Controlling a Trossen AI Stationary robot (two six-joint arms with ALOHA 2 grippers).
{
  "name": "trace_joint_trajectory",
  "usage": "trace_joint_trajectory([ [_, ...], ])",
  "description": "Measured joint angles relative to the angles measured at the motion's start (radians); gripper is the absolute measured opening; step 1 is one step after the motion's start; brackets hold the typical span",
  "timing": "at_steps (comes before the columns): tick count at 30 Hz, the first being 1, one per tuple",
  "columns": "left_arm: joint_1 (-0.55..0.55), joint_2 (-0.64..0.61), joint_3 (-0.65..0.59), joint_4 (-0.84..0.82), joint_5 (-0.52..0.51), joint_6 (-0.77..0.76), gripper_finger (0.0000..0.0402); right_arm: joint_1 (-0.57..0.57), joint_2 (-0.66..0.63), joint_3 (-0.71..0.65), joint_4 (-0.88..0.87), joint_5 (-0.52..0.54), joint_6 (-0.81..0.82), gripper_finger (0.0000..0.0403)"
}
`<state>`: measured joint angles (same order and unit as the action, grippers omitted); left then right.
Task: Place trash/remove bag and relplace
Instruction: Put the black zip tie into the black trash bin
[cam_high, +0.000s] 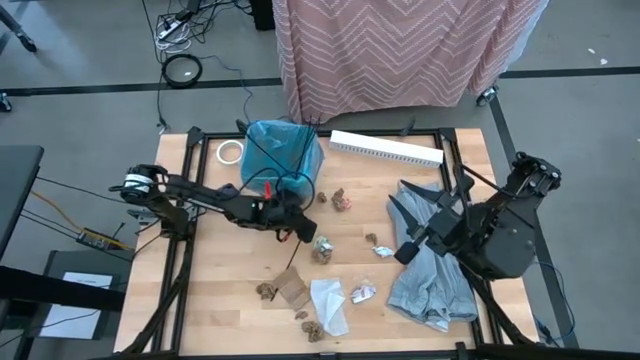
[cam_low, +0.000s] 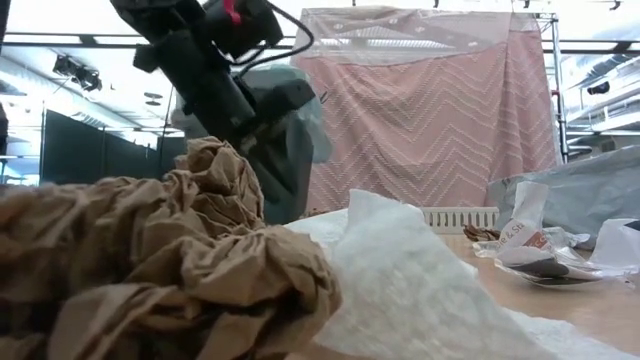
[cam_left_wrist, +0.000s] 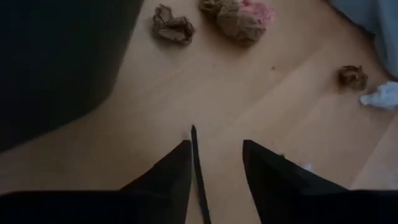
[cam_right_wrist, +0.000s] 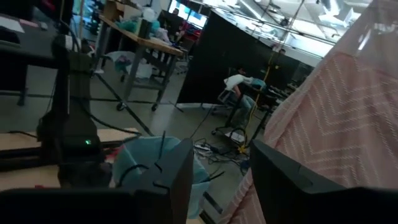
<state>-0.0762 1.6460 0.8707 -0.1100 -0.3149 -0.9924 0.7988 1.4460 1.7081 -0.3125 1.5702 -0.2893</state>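
Left gripper (cam_left_wrist: 214, 155) is out over the middle of the tabletop (cam_high: 220, 300), just in front of the blue-bagged bin (cam_high: 281, 152) at the far edge, and its fingers stand apart with a thin dark stick (cam_left_wrist: 198, 171) lying between them on the wood; I can't tell whether they touch it. Trash is scattered all across the tabletop: brown crumpled lumps (cam_high: 342, 199) near the bin, a greenish wad (cam_high: 322, 249) toward the centre, a flat brown cardboard piece (cam_high: 292, 286) and white crumpled paper (cam_high: 329, 303) near the front edge, with more brown bits beside them. A grey bag (cam_high: 432, 262) is spread over the right side, and the right gripper (cam_right_wrist: 217, 171) is raised above it, fingers parted, nothing between them. A white tape ring (cam_high: 231, 151) sits by the far edge, left of the bin.
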Motion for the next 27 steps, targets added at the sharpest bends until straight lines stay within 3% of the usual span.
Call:
trace_joint_trajectory([
  [4, 0.005, 0.051, 0.001, 0.081, 0.024, -0.002, 0.0164, 0.019, 0.0, 0.0, 0.0, 0.0, 0.0, 0.0148],
  [15, 0.004, 0.153, 0.003, 0.077, 0.02, -0.011, 0.016, 0.063, 0.0, 0.0, 0.003, 0.0, 0.061, 0.0147],
  [19, 0.004, 0.157, 0.004, 0.077, 0.024, -0.01, 0.0119, 0.073, 0.0, 0.0, 0.003, 0.0, 0.061, 0.0146],
  [24, 0.005, 0.161, 0.001, 0.095, 0.031, 0.016, 0.0016, 0.073, 0.0, 0.0, 0.005, 0.0, 0.061, 0.0144],
  [27, 0.005, 0.161, 0.0, 0.119, 0.039, -0.012, 0.0006, 0.073, 0.0, 0.0, 0.005, 0.001, 0.061, 0.0139],
])
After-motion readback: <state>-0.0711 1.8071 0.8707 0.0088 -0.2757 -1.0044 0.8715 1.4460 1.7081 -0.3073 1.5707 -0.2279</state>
